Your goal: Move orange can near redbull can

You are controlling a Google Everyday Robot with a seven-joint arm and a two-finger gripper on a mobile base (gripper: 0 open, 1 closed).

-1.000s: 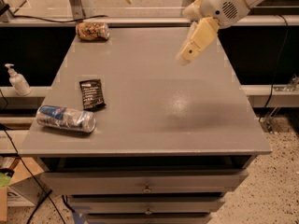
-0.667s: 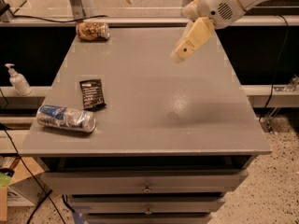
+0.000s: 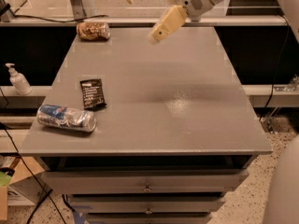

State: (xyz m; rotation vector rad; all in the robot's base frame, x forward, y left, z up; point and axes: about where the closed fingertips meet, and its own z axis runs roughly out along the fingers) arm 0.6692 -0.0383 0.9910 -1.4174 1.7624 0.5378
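Note:
The orange can (image 3: 93, 31) lies on its side at the far left corner of the grey table (image 3: 187, 125). The redbull can (image 3: 67, 118), silver and blue, lies on its side near the front left edge. My gripper (image 3: 157, 35) hangs above the far middle of the table, to the right of the orange can and well apart from it. It holds nothing that I can see.
A flat black snack packet (image 3: 93, 94) lies just behind the redbull can. A white pump bottle (image 3: 18, 80) stands on a ledge left of the table. Drawers sit under the table front. A metal post (image 3: 80, 1) rises behind the orange can.
My gripper has moved left and slightly farther back, toward the orange can. The cans and the packet have not moved.

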